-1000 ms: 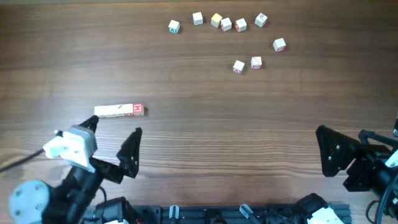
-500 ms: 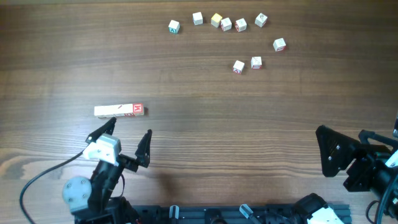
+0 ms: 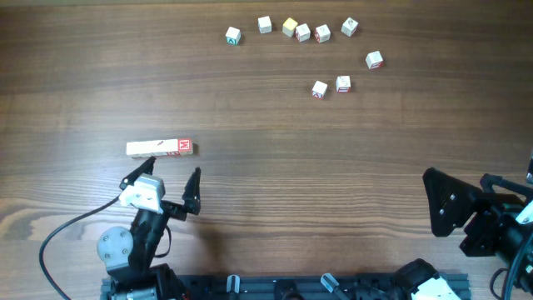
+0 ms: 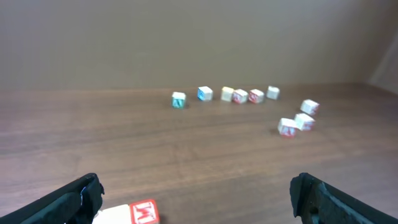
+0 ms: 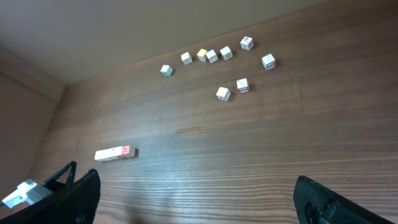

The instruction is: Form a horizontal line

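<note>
On wooden table [image 3: 333, 167], horizontal line [image 3: 159, 148] crosswise just beyond wide-spread left gripper [image 3: 173, 167], M end probably rightward; right gripper [image 5: 196, 193] likewise wide.

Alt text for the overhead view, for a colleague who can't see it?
A row of pale letter cubes, red M at its right end, lies on the wooden table just beyond the open, empty left pincer. Nine loose cubes sit scattered farther back to the right; the right pincer rests open at the near right edge.
</note>
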You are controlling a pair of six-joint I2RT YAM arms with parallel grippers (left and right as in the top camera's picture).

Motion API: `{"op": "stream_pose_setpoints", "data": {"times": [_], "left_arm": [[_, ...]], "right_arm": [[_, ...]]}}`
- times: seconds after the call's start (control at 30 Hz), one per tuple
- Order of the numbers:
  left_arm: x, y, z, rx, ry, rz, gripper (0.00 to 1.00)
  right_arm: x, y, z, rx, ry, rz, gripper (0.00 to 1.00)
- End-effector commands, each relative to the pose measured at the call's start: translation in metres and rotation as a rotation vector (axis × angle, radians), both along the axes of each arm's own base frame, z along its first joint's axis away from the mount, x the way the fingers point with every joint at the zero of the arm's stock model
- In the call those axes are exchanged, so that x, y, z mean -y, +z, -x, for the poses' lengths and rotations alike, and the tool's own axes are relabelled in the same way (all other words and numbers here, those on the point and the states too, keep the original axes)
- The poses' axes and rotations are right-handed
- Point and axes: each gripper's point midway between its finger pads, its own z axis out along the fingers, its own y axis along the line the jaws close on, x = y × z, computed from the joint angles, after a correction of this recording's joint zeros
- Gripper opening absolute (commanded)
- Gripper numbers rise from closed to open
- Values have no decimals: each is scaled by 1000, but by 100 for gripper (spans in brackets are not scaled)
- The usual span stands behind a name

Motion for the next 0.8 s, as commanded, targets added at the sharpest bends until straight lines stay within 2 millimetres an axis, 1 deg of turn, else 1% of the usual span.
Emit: {"op": "stream_pose_setpoints", "data": {"times": [0.0,0.1,0.17,0.23,0.27,0.77], "left_arm": [[-21,-2,-7,29,142,-24,100],[-33,-3,-9,32,217,-29,100],[-39,-9,-9,7,251,-29,100],[-39,-8,-9,7,253,-29,100],[-36,-8,-9,10,234,-28,100],[-37,-8,-9,11,238,-28,100]], "right_arm": [[4,1,-1,9,-20,9,100],[4,1,-1,9,-20,9,100],[4,1,-1,9,-19,9,100],[4,1,-1,9,-20,9,99],[4,1,-1,9,-20,10,100],[4,1,-1,9,-20,9,100]]}}
